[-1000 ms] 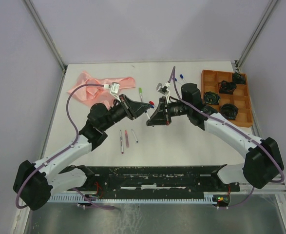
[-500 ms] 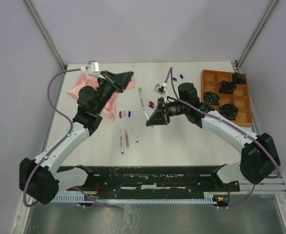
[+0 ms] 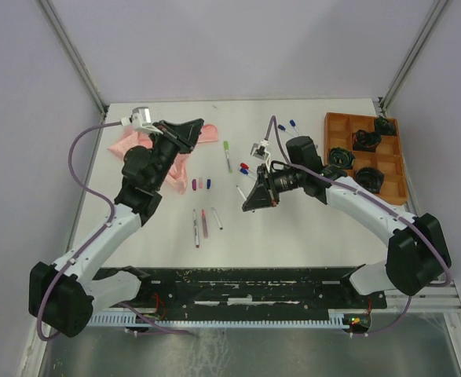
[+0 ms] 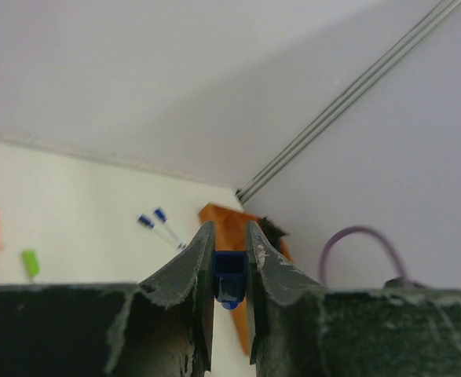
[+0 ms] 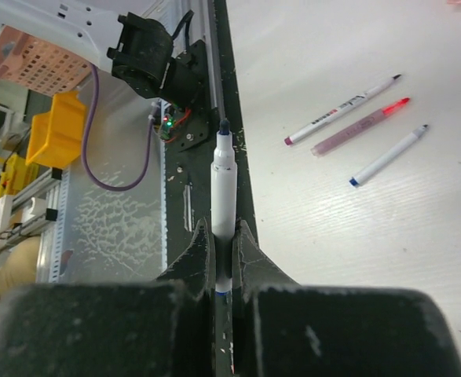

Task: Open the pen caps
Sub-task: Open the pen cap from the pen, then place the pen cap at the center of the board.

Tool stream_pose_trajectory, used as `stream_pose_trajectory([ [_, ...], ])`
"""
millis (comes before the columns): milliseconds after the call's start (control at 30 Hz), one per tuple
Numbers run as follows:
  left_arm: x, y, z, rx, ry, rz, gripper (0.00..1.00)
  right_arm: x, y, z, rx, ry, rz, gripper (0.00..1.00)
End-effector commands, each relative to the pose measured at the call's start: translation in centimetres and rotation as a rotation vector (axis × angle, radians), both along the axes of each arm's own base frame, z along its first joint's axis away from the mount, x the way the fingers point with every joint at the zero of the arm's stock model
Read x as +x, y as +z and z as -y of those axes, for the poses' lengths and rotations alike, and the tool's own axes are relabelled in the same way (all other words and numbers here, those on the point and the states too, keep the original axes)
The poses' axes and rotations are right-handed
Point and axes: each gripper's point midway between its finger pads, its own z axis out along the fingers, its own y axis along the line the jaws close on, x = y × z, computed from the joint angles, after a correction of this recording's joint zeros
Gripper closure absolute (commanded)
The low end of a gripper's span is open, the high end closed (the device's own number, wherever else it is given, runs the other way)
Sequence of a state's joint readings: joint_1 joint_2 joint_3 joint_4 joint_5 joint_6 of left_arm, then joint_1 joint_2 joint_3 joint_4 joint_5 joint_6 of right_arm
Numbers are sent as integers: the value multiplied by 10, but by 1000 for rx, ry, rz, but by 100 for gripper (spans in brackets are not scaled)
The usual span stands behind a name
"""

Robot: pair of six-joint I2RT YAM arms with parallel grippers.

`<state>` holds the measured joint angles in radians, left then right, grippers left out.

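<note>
My left gripper (image 4: 229,236) is shut on a small blue pen cap (image 4: 230,275), held in the air over the pink cloth at the back left (image 3: 199,129). My right gripper (image 5: 224,229) is shut on a white pen barrel (image 5: 223,184) whose bare dark tip points beyond the fingertips; it hangs over the table's middle (image 3: 247,204). Three uncapped pens (image 3: 204,223) lie side by side left of centre, also in the right wrist view (image 5: 361,126). Three loose caps (image 3: 201,183) lie behind them. A green-ended pen (image 3: 227,154) and two blue-ended pens (image 3: 288,125) lie further back.
A pink cloth (image 3: 136,141) lies at the back left under the left wrist. An orange compartment tray (image 3: 336,126) with black parts stands at the back right. A red-capped pen and a blue-capped pen (image 3: 244,166) lie near the right gripper. A black rail (image 3: 246,283) runs along the near edge.
The two grippers, together a second ago, have parted. The left arm swung back and left with the blue cap, over the pink cloth. The right gripper moved slightly nearer with the pen.
</note>
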<state>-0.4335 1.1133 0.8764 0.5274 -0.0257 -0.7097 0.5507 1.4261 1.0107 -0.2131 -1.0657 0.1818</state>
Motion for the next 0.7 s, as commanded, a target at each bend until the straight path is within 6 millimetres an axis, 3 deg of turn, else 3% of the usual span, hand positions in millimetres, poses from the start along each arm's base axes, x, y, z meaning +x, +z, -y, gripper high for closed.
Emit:
stream_pose_trajectory([
  [0,-5,-77,1,60,-14,-181,97,14,30,11,21,-32,173,100],
  [100,-9,-137,7,126,-52,-335,97,20,30,16,3,-61,203,100],
  [300,-7,-232,11,230,-57,-643,97,27,26,20,-13,-78,202,100],
  [533,0,-298,7,429,81,-888,97,32,25,24,-15,-94,200,100],
  [667,8,-312,16,568,135,-933,97,32,25,24,-15,-94,197,100],
])
